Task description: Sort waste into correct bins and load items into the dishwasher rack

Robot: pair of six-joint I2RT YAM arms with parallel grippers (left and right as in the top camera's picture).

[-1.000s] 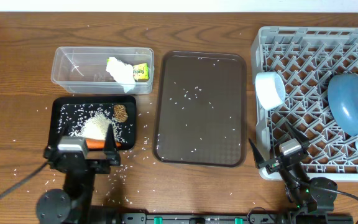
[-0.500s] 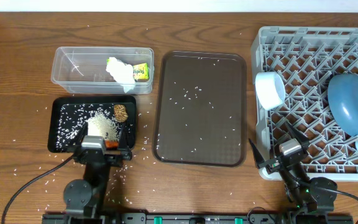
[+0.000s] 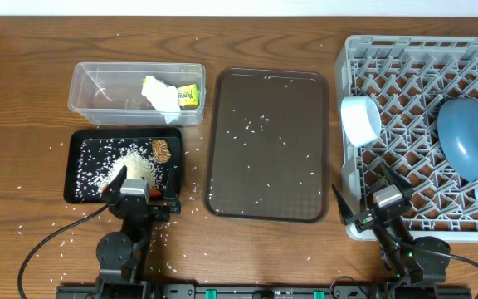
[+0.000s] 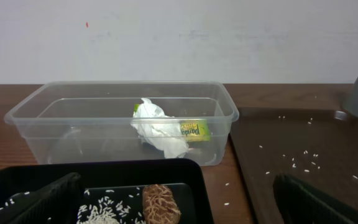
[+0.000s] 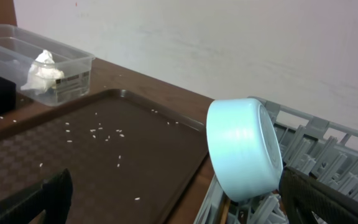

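plainly, white bowl stands on edge.

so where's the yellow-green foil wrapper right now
In the overhead view the small yellow-green foil wrapper sits inside the clear plastic rectangular tub, at its right end beside the crumpled white tissue.

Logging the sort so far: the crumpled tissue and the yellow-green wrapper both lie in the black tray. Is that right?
Not quite. The tissue and the wrapper both lie in the clear tub, not the black tray. The left wrist view shows them behind the tub's see-through wall, and the overhead view agrees.
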